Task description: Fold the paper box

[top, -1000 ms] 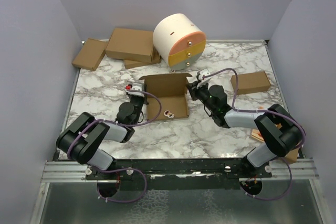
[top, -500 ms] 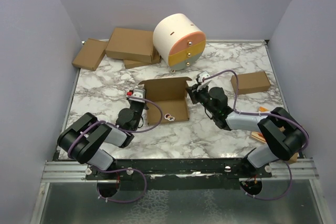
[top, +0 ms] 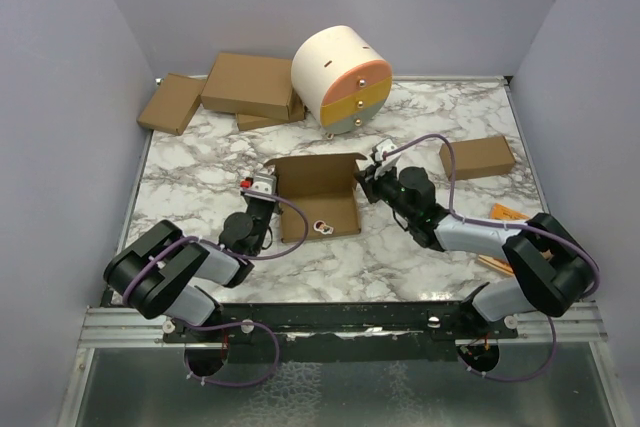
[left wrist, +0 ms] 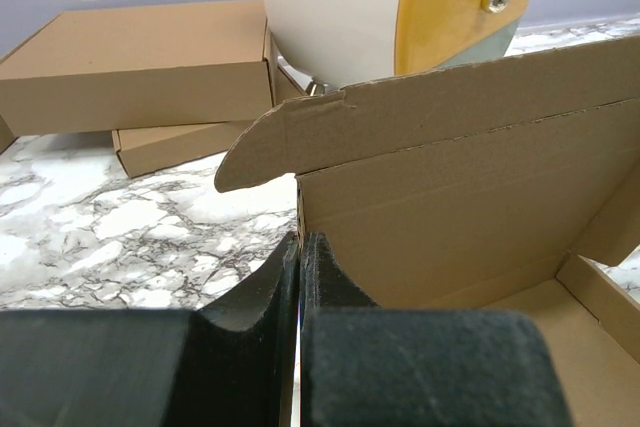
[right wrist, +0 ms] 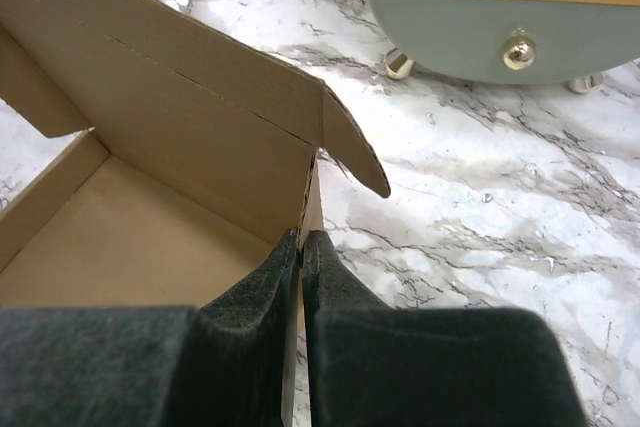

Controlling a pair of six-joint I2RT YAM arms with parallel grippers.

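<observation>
Half-folded brown cardboard paper box (top: 318, 195) sat open-topped mid marble worktop (top: 440, 127), back flap up, just in front of the cream round drawer unit (top: 338, 75). Left gripper (left wrist: 300, 243) was pinched together on the box's left side wall. Right gripper (right wrist: 301, 239) was pinched on the right side wall.

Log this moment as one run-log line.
paper box: open, back panel raised | left gripper: shut on its left wall | right gripper: shut on its right wall
</observation>
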